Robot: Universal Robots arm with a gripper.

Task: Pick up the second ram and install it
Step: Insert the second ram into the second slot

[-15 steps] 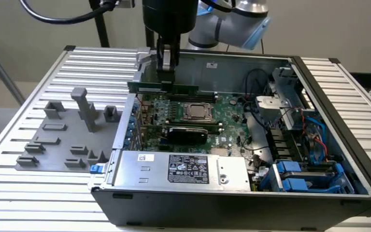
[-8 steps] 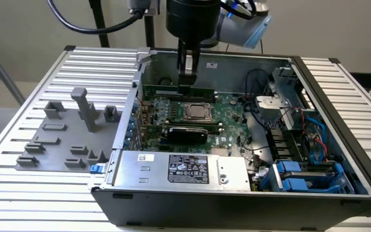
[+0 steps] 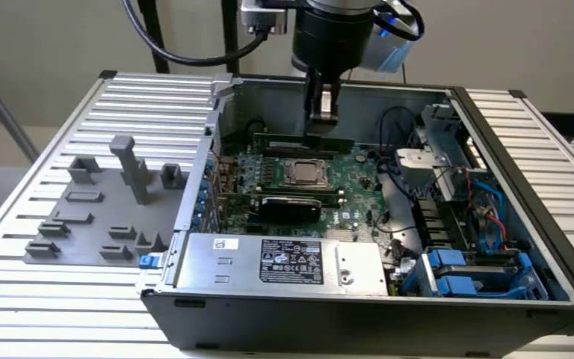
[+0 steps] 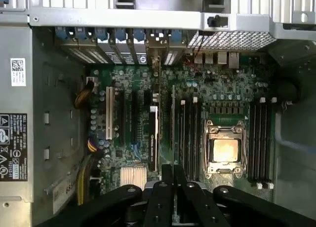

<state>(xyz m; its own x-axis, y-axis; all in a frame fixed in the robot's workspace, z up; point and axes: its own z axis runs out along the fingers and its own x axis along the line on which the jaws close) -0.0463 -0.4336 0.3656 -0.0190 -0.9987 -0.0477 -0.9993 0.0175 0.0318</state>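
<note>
Count: one second ram (image 4: 173, 123), one processor socket (image 4: 226, 150), two banks of memory slots (one on each side of the socket), one power supply (image 3: 277, 262), two blue drive caddies (image 3: 447, 259), and one grey holder plate (image 3: 87, 224) carrying several blocks.

Nearest, wrist view: my hand (image 4: 173, 169) is nearly closed, its two fingers pinched onto the stick near its middle. The stick shows edge-on as a thin line, so its chips cannot be read. It stands upright over the motherboard (image 4: 123, 79), at the outer edge of the slot bank that lies between the socket and the expansion slots. I cannot tell whether it is seated.

Exterior view: this adds the stick's long side, a narrow green strip running along the far side of the socket with my fingers on its top edge. Farther out is what the wrist camera misses. The holder plate sits on the ridged bench (image 3: 68, 299) to the exterior view's left of the case (image 3: 367, 329), and the caddies sit at the case's right.
</note>
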